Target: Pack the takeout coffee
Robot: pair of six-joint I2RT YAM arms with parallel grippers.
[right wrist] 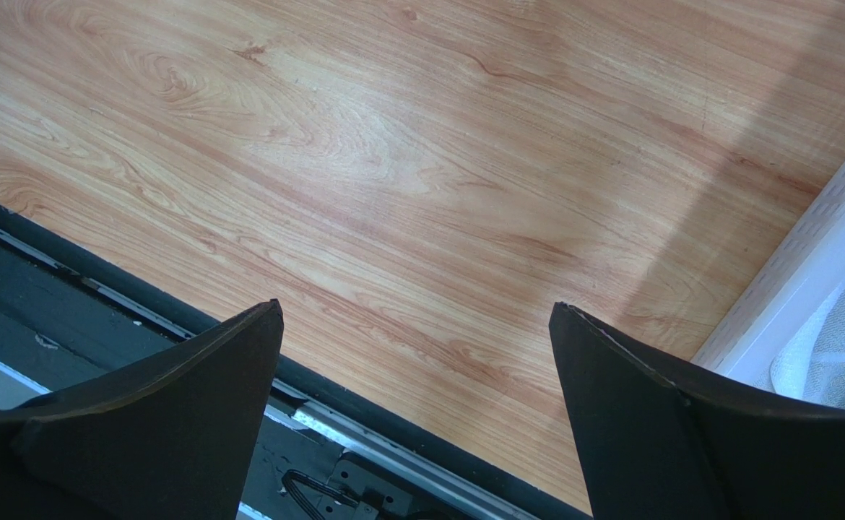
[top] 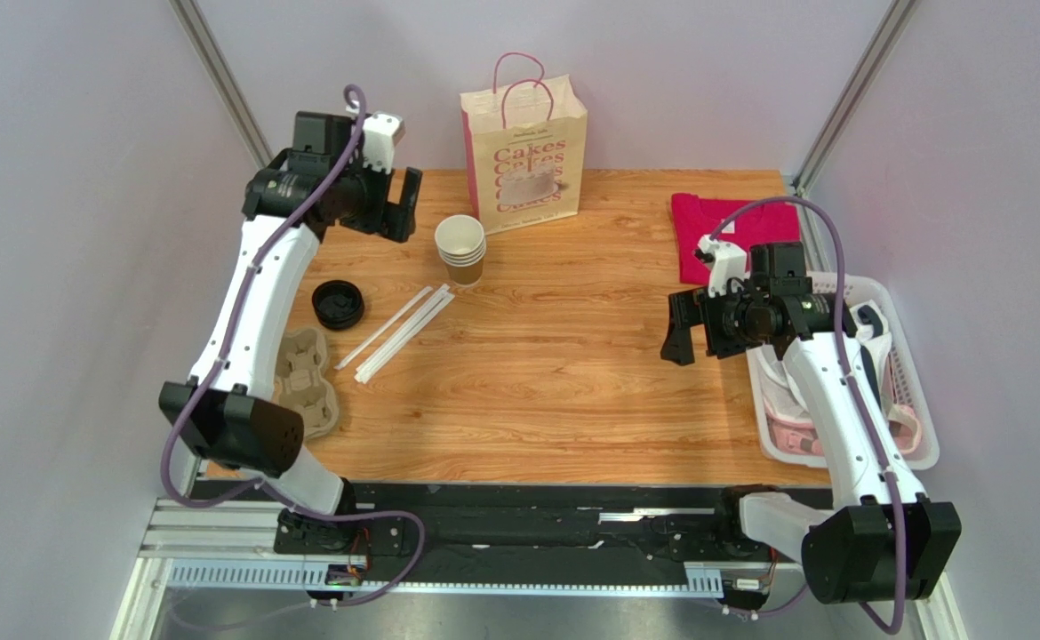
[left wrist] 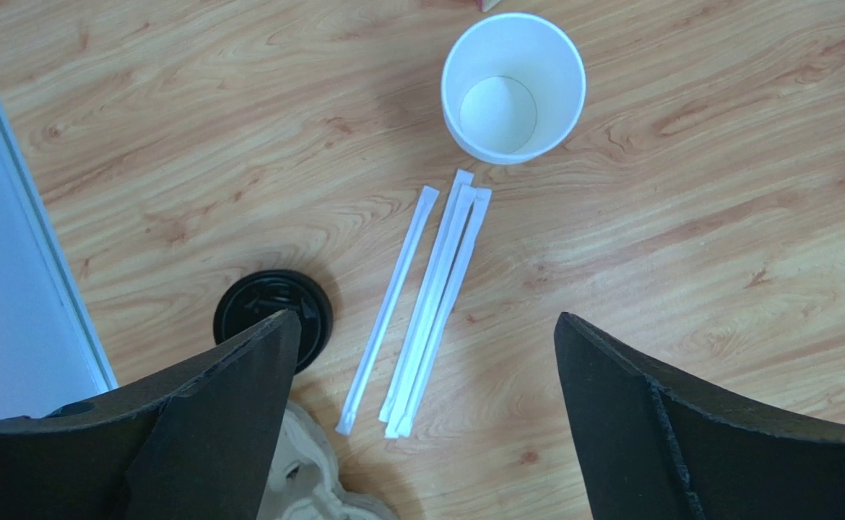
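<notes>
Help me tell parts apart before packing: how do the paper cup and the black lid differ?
The paper cup stands upright and open, brown outside, white inside; the black lid lies flat, dark. The cup is by the paper bag, the lid by the pulp carrier. Both are round.

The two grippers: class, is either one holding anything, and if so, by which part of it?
Nothing is held. The left gripper hangs open above the wrapped straws; the right gripper hangs open over the table.
</notes>
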